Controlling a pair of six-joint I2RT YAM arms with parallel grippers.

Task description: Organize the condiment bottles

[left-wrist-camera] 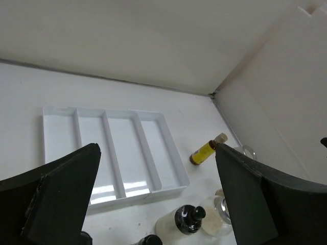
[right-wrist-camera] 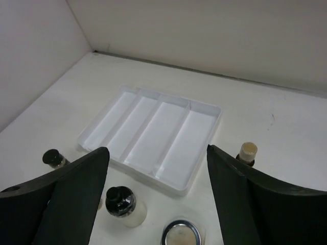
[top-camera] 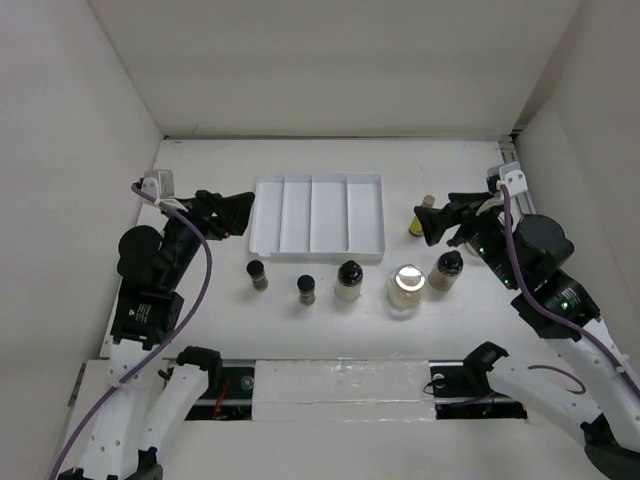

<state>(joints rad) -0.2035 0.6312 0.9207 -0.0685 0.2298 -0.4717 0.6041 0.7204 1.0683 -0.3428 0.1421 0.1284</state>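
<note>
Three white walls (top-camera: 340,60), white table (top-camera: 330,330)

1. Top view: fixed high, behind the arm bases (top-camera: 200,368). Looks down and forward to the far wall (top-camera: 330,60). Distant, with the whole table (top-camera: 210,165) in frame.
2. Left wrist view: low and close, framed by the left fingers (left-wrist-camera: 61,196). Faces across the white tray (left-wrist-camera: 122,148) toward the far right corner.
3. Right wrist view: low and close, framed by the right fingers (right-wrist-camera: 61,194). Faces across the tray toward the far left corner.
4. Shared by all three: tray, yellow bottle (left-wrist-camera: 206,151), black-capped pale bottle (left-wrist-camera: 188,218).
</note>
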